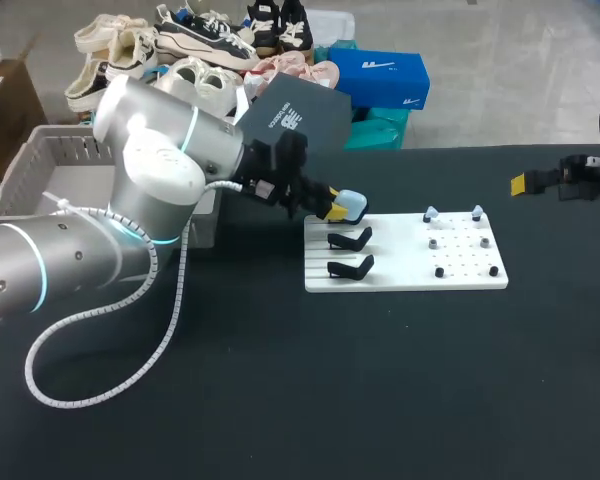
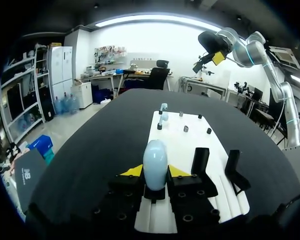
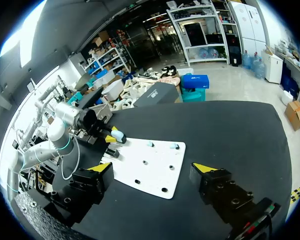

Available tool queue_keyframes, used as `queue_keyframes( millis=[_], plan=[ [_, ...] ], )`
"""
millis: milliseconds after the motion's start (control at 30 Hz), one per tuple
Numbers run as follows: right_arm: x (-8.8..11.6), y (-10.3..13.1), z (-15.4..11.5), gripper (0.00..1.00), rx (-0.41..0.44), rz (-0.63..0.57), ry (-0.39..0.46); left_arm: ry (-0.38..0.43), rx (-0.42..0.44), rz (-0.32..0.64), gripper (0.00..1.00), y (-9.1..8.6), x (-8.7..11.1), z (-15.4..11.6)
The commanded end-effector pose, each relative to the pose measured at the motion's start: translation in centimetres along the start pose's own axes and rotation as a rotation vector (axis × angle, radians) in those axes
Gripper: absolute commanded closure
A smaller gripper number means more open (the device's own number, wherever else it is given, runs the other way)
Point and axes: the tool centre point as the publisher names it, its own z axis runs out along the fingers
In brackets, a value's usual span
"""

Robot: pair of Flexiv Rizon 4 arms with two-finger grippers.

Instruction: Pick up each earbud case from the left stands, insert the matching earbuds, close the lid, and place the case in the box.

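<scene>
My left gripper (image 1: 335,208) is over the back left corner of the white board (image 1: 400,275). Its yellow-tipped fingers press from both sides on a pale blue earbud case (image 1: 351,207), which stands upright between them (image 2: 155,164). Two empty black stands (image 1: 350,240) (image 1: 350,267) lie nearer on the board, beside the gripper. Two pale earbuds (image 1: 431,213) (image 1: 477,212) sit on pegs at the board's far right. My right gripper (image 1: 540,182) hangs open at the table's right edge, well away from the board, with nothing between its fingers (image 3: 154,167).
A grey slatted crate (image 1: 40,170) stands at the table's back left, behind my left arm. Small black pegs (image 1: 439,271) dot the right half of the board. Black tabletop (image 1: 380,380) stretches in front of the board.
</scene>
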Motion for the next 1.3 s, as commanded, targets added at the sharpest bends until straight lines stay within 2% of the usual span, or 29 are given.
queue_keyframes(
  millis=[33, 233, 300, 533, 600, 633, 900, 1133, 1300],
  plan=[
    [0.0, -0.1, 0.0, 0.00, -0.001, 0.000, 0.002, -0.016, 0.000, 0.005, 1.00, 0.1, 0.1, -0.2],
    [0.0, -0.1, 0.0, 0.00, -0.001, 0.000, 0.002, -0.072, 0.014, 0.017, 1.00, -0.9, -0.9, -2.5],
    [0.0, -0.1, 0.0, 0.00, -0.001, 0.000, 0.002, -0.100, 0.014, 0.027, 1.00, -1.8, -1.5, -3.6],
    [0.0, -0.1, 0.0, 0.00, -0.001, 0.000, 0.002, -0.190, 0.019, 0.031, 1.00, -5.8, -3.3, -6.8],
    [0.0, -0.1, 0.0, 0.00, -0.001, 0.000, 0.002, -0.214, -0.015, 0.060, 1.00, -7.1, -3.5, -7.4],
    [0.0, -0.1, 0.0, 0.00, -0.001, 0.000, 0.002, -0.226, 0.001, 0.052, 1.00, -7.8, -3.7, -7.8],
    [0.0, -0.1, 0.0, 0.00, -0.001, 0.000, 0.002, -0.291, 0.008, 0.069, 1.00, -12.3, -4.6, -8.9],
    [0.0, -0.1, 0.0, 0.00, -0.001, 0.000, 0.002, -0.326, -0.004, 0.063, 1.00, -14.2, -5.4, -8.8],
    [0.0, -0.1, 0.0, 0.00, -0.001, 0.000, 0.002, -0.327, -0.010, 0.050, 1.00, -14.4, -5.5, -8.7]
  ],
)
